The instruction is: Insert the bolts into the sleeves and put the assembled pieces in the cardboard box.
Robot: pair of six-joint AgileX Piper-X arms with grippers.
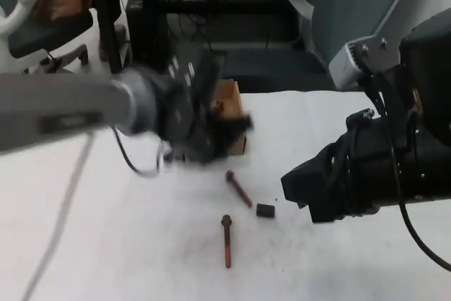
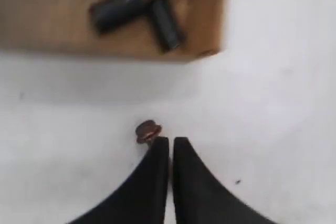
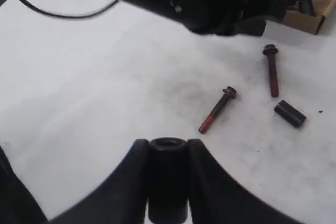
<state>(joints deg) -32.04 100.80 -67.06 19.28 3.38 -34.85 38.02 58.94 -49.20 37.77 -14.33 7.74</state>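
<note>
R gripper (image 3: 168,149) clamps a sleeve (image 3: 168,182) upright. L gripper (image 2: 169,141) pinched narrow, empty, beside a bolt (image 2: 148,131) near the box (image 2: 52,30). Step: fetch bolt. L must open, straddle shank, then feed into sleeve.

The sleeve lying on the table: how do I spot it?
On the white bench, find the cardboard box, then the bolt lying closest to it. At that bolt's tip lies the sleeve: short, black and headless, not long and reddish like the bolt, and loose, unlike the other sleeve in the right gripper.
</note>
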